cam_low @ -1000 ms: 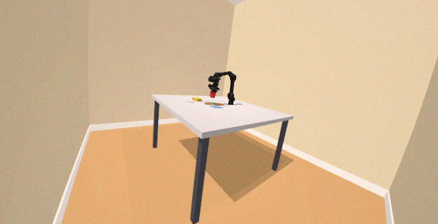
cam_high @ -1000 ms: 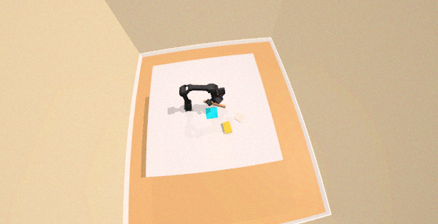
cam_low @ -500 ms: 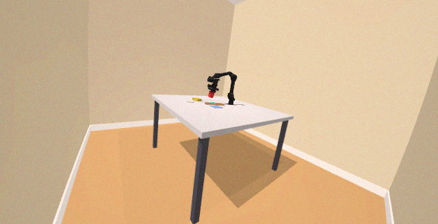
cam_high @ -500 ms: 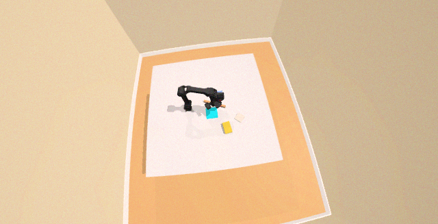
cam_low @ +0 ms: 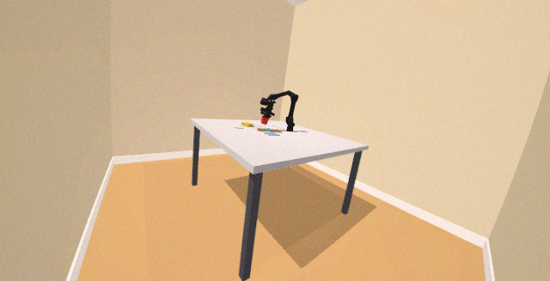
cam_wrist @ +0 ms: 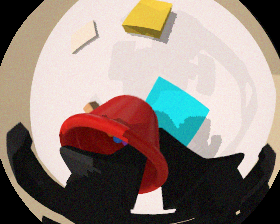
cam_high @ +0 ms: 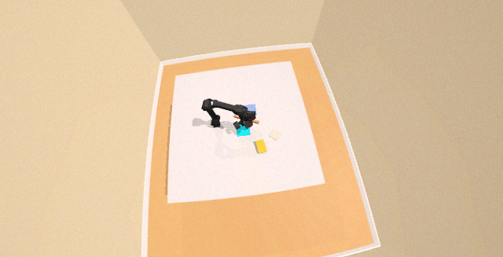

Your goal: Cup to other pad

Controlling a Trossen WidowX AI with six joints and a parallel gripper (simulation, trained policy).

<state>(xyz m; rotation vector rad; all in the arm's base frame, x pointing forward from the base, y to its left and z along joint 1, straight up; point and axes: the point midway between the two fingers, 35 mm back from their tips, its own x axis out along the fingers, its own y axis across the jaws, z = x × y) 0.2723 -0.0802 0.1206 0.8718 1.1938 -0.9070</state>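
The gripper (cam_high: pixel 243 125) (cam_low: pixel 265 115) (cam_wrist: pixel 153 131) clamps the red cup (cam_high: pixel 251 123) (cam_low: pixel 265 120) (cam_wrist: pixel 136 112) by its wall, one finger inside the mouth and the other outside. This grip leaves the base free for setting down. The cup is held above the table (cam_high: pixel 196 174) (cam_low: pixel 275 152) (cam_wrist: pixel 51 95), slightly tilted, near the cyan pad (cam_high: pixel 243 131) (cam_wrist: pixel 176 102). At least one marble (cam_wrist: pixel 117 140) is visible inside; the full count cannot be told.

The cyan pad is probably the destination, with the blue pad (cam_high: pixel 251 108) (cam_low: pixel 271 134) as the start. The wooden bar (cam_high: pixel 256 122) (cam_low: pixel 269 131) (cam_wrist: pixel 90 106) lies between the pads, a likely reason for carrying the cup raised. Center the cup over the cyan pad and level it before lowering, since added tilt could spill the marbles. Open the fingers only when the base rests flat.
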